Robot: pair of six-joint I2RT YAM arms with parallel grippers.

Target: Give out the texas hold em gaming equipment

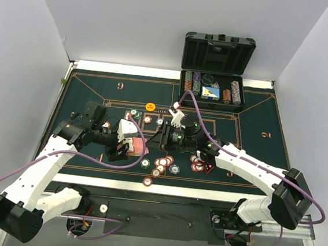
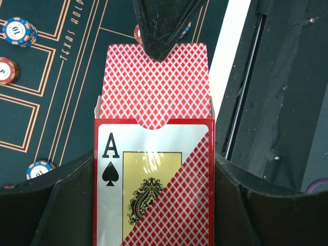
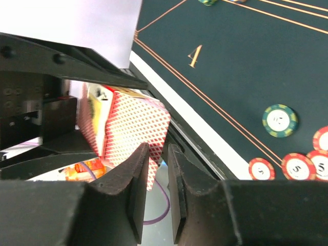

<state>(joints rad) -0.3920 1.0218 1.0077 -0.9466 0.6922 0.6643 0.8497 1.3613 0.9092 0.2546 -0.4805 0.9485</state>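
Card box (image 2: pixel 154 174): left end effector (image 2: pixel 154 215) grips, right end effector (image 3: pixel 159 169) pinches.

— What's held?
— Card box (image 2: pixel 169 215), ace-of-spades face showing, clamped between the left gripper's (image 2: pixel 155 205) fingers. Flap (image 2: pixel 154 87) open.
— The flap?
— Right gripper (image 2: pixel 163 41) tip on its top edge. Chips (image 2: pixel 18 31) lie left, on the mat (image 2: pixel 77 102).

The red diamond-patterned cardboard card box (image 2: pixel 171 205) is glossy, its ace panel catching light; the dark green felt mat (image 2: pixel 77 107) is matt cloth; the far black case (image 1: pixel 218 51) is ribbed hard plastic.
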